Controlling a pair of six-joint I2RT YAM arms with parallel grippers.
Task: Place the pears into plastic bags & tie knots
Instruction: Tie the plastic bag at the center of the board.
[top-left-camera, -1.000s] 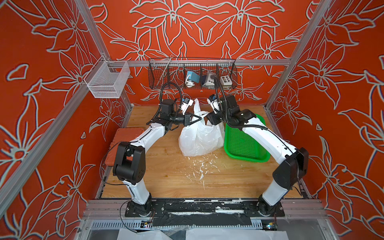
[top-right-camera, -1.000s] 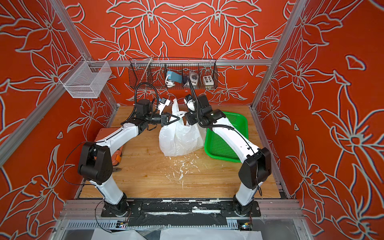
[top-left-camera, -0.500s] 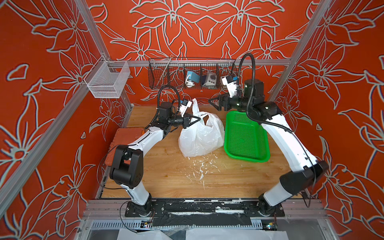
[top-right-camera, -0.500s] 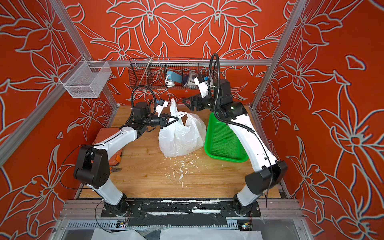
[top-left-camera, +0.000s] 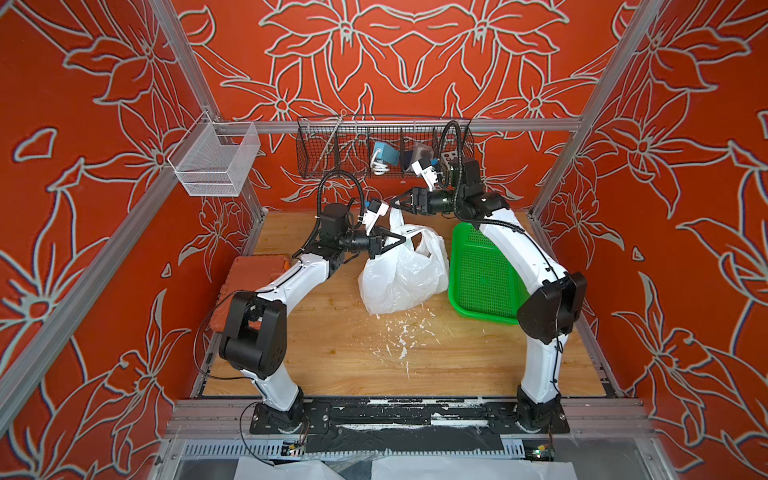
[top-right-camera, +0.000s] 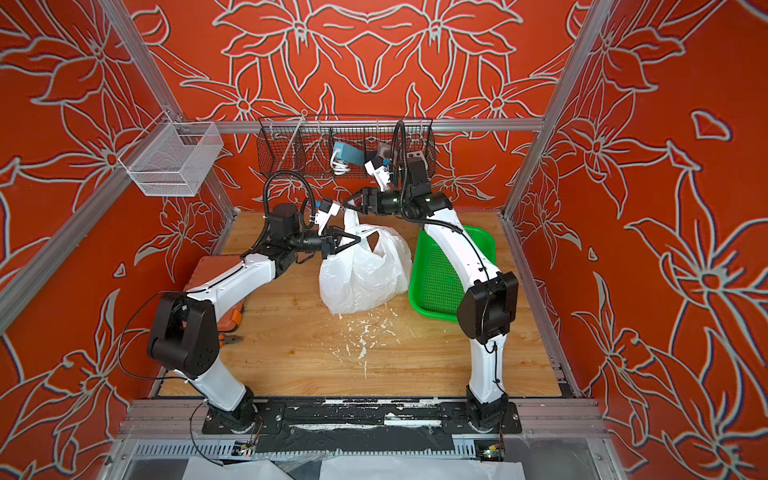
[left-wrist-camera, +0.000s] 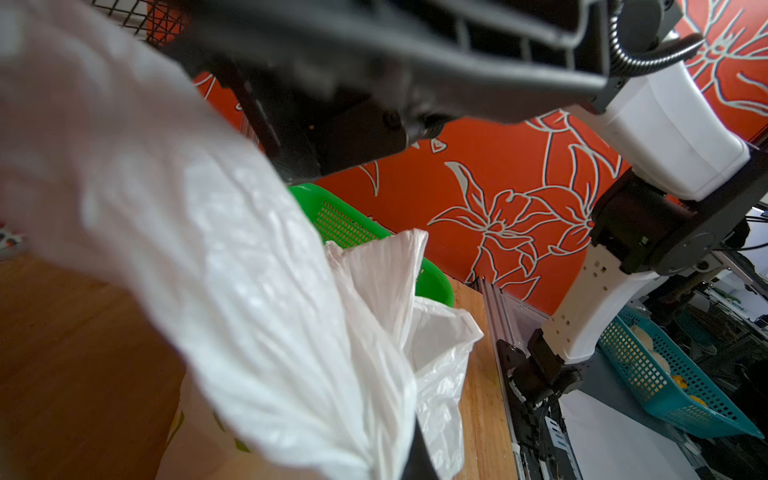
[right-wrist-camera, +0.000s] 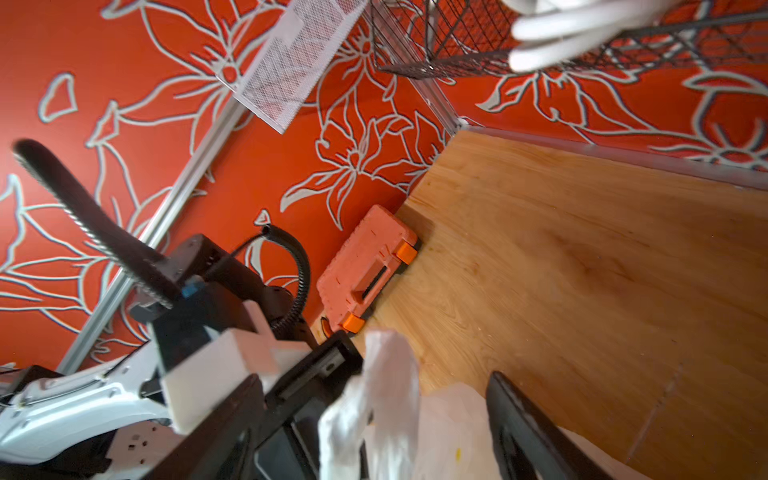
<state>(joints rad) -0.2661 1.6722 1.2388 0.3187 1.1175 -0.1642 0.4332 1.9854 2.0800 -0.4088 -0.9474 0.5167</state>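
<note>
- Right gripper (top-left-camera: 398, 202), beside the bag (top-left-camera: 399, 278) a second ago, swung up toward the back basket (top-left-camera: 384, 149) and is now at the upright handle (top-left-camera: 394, 218), jaws apart on either side of it.
- The handle loop (top-left-camera: 430, 243), hidden by that gripper before, now stands open.
- Right elbow (top-left-camera: 552, 307) has come in over the tray (top-left-camera: 478, 282) corner.

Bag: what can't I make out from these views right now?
- Pears: inside the white bag; its plastic hides them in both top views.
- Left tool grip: left wrist view, blurred plastic near the lens covers it.
- Right tool and raised handle: contact unclear, blurred in right wrist view.
</note>
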